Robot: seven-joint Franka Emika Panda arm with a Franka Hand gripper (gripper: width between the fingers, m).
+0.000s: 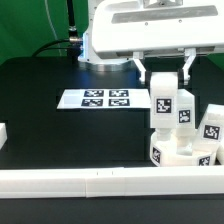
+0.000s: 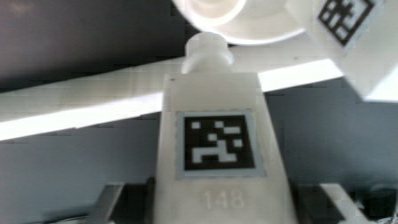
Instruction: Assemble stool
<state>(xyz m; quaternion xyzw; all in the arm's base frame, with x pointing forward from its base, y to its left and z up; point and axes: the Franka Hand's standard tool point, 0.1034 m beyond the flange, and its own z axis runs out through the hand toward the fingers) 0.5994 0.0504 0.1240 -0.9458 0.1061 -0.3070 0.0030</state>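
On the exterior view's right half of the desk [image 1: 40,80], the gripper [image 1: 168,76] hangs tilted over an upright leg [image 1: 165,102]. Its jaws are closed on the leg: in the wrist view a dark pad shows on each side of the leg [image 2: 217,120], and the pads clamp it. The leg is a smooth, matte white plastic block with flat sides. One face carries a black-and-white square tag, and the block narrows to a rounded stub at one end. Its long axis is vertical, with the broad end up between the jaws and the stub pointing down. The tagged face is turned toward the exterior camera. Directly below it is the seat [image 1: 180,150], thick, white and round-edged, with tags on its side. Whether the stub has entered a socket cannot be told. A second leg [image 1: 212,126], equally blocky and tagged, leans at a tilt just to the right and touches the seat cluster. The desk is flat, black and dull. The marker board [image 1: 105,99], thin and white with a grid of tags, lies well apart to the left. A long, square-edged white rail [image 1: 90,181] runs along the near side.
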